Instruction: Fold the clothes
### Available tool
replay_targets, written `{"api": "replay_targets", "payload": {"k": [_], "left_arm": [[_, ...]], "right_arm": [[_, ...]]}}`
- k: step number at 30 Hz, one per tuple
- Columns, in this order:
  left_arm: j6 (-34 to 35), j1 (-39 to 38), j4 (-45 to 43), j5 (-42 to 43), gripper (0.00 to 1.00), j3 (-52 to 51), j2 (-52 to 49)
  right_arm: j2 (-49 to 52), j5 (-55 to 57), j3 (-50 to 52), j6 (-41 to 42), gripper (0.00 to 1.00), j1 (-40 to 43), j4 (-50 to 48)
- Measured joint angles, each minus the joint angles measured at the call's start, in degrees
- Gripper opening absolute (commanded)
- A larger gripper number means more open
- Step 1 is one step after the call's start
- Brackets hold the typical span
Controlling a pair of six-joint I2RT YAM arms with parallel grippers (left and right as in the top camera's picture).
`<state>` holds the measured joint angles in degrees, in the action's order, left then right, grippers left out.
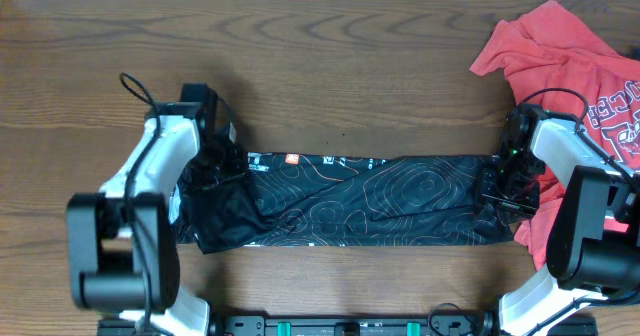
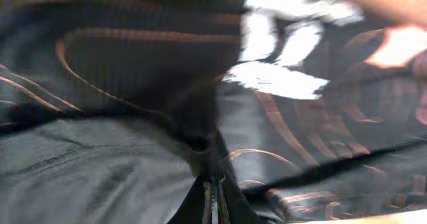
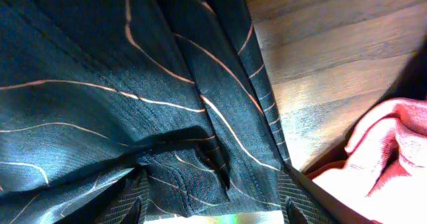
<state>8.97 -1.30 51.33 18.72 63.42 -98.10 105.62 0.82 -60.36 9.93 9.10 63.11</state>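
I had the black sports shirt in the middle of the table as a long narrow strip running left to right, contour lines up. The red T-shirt sat crumpled at the far right, its lower part reaching down behind the right arm near the strip's right end; I couldn't tell if the two touched. My left gripper was moving just above the strip's left end, jaws pressed together with black fabric pinched between them. The left wrist view showed cloth bunching into the closed tips, with the white lettering just beyond. That end looked rumpled, not flat. My right gripper was at the right end, jaws spread and straddling the hem, cloth bulging up between them, not clamped as far as I could see. My read was that the step in hand was rearranging the left end with the left gripper while the right stayed still. For any crosswise fold after that, the right would need to close on every layer of the hem, not just the top one, and stay clear of the red cloth beside it. Then both ends would need to lift evenly and low, strip taut enough that the layers wouldn't slide apart. The left pinch looked like a bunched wad, so I expected a skewed corner there unless it got smoothed once laid down.
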Motion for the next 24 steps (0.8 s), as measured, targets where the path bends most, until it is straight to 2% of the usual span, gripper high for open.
{"api": "replay_targets", "payload": {"k": [6, 15, 16, 17, 18, 19, 24], "left_arm": [[-0.2, -2.4, -4.6, 1.8, 0.06, 1.4, 8.3], [-0.3, -7.0, -5.4, 2.2, 0.06, -0.2, 8.1], [-0.3, -7.3, -5.4, 2.1, 0.10, -0.6, 8.1], [-0.3, -7.6, -5.4, 2.1, 0.38, -1.0, 8.0], [-0.7, -7.7, -5.4, 1.8, 0.60, -1.2, 8.0], [-0.7, -7.7, -5.4, 1.5, 0.66, -1.2, 7.9], [-1.2, -7.6, -2.6, -4.5, 0.72, -1.2, 7.9]], "right_arm": [[0.0, 0.0, 0.0, 0.0, 0.61, 0.0, 0.0], [0.0, 0.0, 0.0, 0.0, 0.61, 0.0, 0.0], [0.0, 0.0, 0.0, 0.0, 0.61, 0.0, 0.0], [0.0, 0.0, 0.0, 0.0, 0.61, 0.0, 0.0], [0.0, 0.0, 0.0, 0.0, 0.61, 0.0, 0.0], [0.0, 0.0, 0.0, 0.0, 0.61, 0.0, 0.0], [0.0, 0.0, 0.0, 0.0, 0.62, 0.0, 0.3]]}}
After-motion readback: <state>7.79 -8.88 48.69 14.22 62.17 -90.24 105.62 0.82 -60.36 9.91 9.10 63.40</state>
